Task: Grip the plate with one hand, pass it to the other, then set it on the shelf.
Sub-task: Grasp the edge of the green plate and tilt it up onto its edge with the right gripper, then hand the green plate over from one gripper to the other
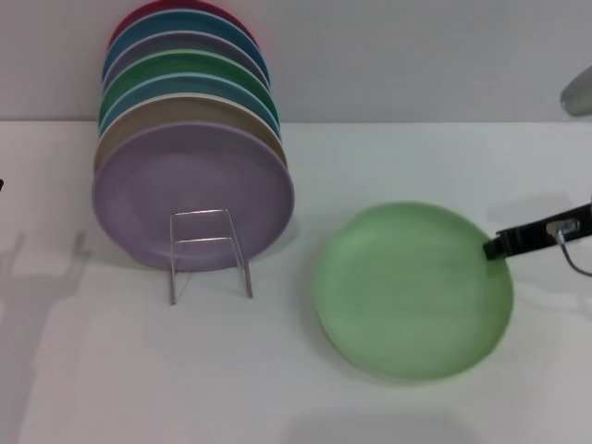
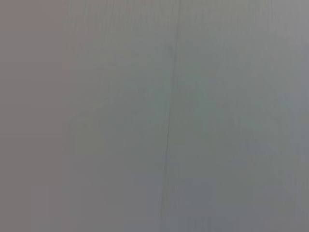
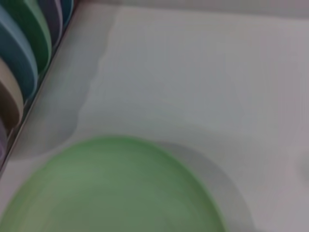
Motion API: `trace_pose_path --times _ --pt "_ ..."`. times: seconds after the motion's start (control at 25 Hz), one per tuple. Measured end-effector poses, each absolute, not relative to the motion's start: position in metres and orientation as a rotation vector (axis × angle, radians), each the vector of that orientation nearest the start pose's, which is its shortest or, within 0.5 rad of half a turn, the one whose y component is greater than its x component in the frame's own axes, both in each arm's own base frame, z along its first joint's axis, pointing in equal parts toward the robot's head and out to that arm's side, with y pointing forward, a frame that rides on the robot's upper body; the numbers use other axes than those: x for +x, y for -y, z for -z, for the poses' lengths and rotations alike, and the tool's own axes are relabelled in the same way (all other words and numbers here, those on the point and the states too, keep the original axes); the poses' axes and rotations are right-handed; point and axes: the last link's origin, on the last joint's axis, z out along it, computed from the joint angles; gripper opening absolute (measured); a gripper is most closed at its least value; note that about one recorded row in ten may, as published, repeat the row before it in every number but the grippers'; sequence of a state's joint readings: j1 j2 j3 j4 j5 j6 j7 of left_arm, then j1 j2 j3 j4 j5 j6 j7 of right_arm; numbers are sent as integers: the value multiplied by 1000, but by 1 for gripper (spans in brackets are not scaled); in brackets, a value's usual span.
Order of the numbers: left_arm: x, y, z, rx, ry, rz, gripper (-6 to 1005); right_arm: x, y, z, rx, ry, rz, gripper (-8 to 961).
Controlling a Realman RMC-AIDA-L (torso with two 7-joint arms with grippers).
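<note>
The pale mint-green plate point(image 1: 412, 289) is right of centre in the head view, and its shadow on the table suggests it is held slightly above the surface. My right gripper point(image 1: 495, 246) reaches in from the right edge, its black fingers closed over the plate's right rim. In the right wrist view the plate point(image 3: 111, 188) fills the lower part. The shelf point(image 1: 209, 250), a thin silver wire rack, stands to the left of the plate. My left gripper does not show in any view; the left wrist view holds only a plain grey surface.
Several coloured plates stand upright in the rack, with a lilac plate point(image 1: 190, 194) in front and a darker green plate point(image 1: 190, 69) further back. They also show edge-on in the right wrist view point(image 3: 19, 58). A pale wall runs behind the white table point(image 1: 388, 157).
</note>
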State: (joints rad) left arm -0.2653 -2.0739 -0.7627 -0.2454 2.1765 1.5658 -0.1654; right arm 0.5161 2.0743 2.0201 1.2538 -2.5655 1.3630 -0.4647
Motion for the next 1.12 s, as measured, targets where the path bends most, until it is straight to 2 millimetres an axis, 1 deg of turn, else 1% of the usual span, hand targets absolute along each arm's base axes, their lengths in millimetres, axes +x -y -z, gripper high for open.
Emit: trace_pose_path --times 0.28,0.4,0.56,0.92,1.12 --pt "-319 -269 -18 -1368 381 974 801 236 -380 -58 -2147 -1249 41 22" --pt "-319 -268 -18 -1369 378 977 801 233 -386 -66 -2107 -1188 13 23" --pt "-318 -268 -18 -1370 372 982 801 234 -392 -73 -2065 -1136 18 25" --pt "-317 -267 -19 -1369 365 989 801 225 -409 -79 -2000 -958 -44 29" --pt "-317 -267 -19 -1369 365 990 801 217 -414 -76 -1982 -864 -76 32"
